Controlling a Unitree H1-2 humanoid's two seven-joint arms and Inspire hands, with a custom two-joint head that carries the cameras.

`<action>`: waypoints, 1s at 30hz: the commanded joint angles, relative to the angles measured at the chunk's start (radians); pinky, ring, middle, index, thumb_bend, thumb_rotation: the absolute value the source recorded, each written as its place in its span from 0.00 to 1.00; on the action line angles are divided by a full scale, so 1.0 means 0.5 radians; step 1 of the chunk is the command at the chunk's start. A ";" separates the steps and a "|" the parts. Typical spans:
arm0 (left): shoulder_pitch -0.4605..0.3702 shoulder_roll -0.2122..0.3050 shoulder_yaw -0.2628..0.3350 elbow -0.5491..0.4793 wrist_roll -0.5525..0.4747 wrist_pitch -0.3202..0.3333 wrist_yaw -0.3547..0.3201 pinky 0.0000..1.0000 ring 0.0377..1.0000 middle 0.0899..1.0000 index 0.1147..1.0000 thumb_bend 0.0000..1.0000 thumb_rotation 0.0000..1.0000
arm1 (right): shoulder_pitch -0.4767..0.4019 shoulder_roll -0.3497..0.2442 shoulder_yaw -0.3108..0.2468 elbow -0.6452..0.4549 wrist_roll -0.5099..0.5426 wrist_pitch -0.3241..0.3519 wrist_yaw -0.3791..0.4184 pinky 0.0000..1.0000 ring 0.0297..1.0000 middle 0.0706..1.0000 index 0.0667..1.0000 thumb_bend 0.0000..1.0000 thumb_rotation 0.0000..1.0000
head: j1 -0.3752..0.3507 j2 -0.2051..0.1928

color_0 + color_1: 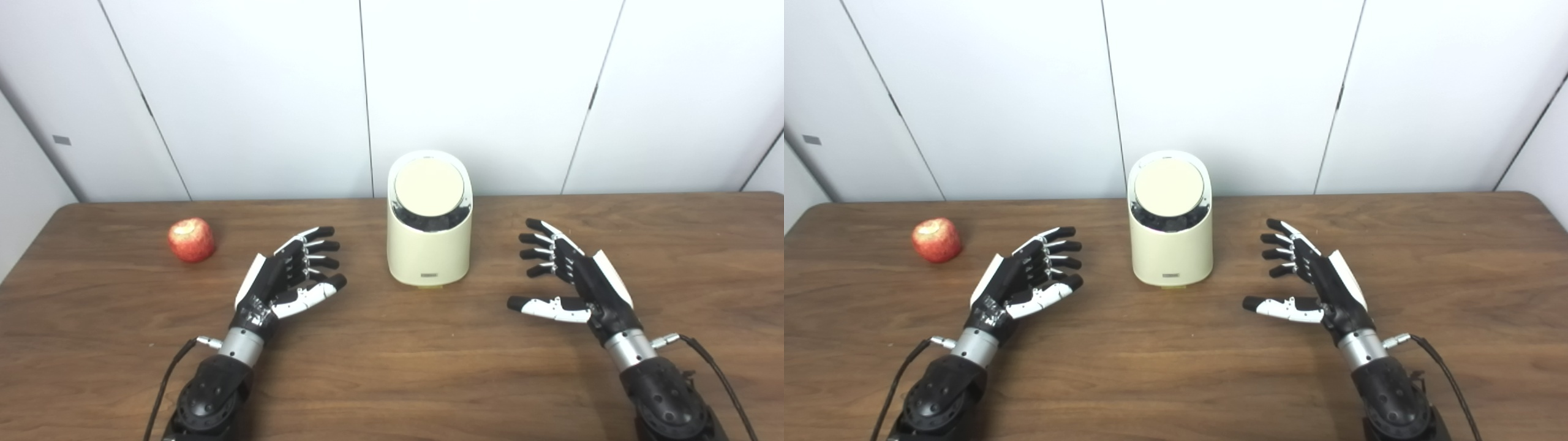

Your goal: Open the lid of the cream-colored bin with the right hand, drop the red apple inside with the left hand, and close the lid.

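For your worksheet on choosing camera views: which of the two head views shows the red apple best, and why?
The left eye view: the red apple sits further inside the frame there, on the table, with its pale top showing. The right eye view shows the same apple equally unobstructed, only nearer the picture's left edge.

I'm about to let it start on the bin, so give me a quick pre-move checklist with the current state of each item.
1. Lid closed on the cream-colored bin: ok.
2. Right hand open and holding nothing: ok.
3. Left hand open, free to take the apple: ok.
4. Red apple on the table, left of the left hand, nothing between them: ok.
5. Bin upright between the two hands: ok.
6. How the lid opens: cannot tell.
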 commanded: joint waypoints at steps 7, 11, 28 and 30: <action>-0.036 0.019 0.024 -0.031 -0.015 -0.143 0.008 0.54 0.67 0.76 0.85 0.71 0.24 | -0.046 -0.008 -0.007 -0.064 0.014 -0.053 -0.016 0.66 0.76 0.81 0.88 0.70 0.30 | 0.003 0.005; -0.030 0.015 0.027 -0.030 -0.014 -0.170 0.012 0.54 0.66 0.75 0.85 0.72 0.25 | -0.046 -0.012 -0.006 -0.072 0.011 -0.048 -0.013 0.65 0.76 0.81 0.88 0.70 0.31 | 0.006 0.004; -0.032 0.011 0.031 0.002 -0.025 -0.194 -0.003 0.54 0.66 0.75 0.82 0.70 0.21 | -0.422 -0.036 0.123 -0.385 -0.277 0.485 0.050 0.80 0.90 0.95 0.98 0.79 0.49 | -0.006 -0.008; -0.034 0.012 0.030 0.008 -0.013 -0.204 0.001 0.53 0.65 0.75 0.82 0.70 0.22 | -0.474 -0.046 0.139 -0.384 -0.300 0.536 0.071 0.79 0.90 0.95 0.99 0.78 0.50 | -0.008 -0.008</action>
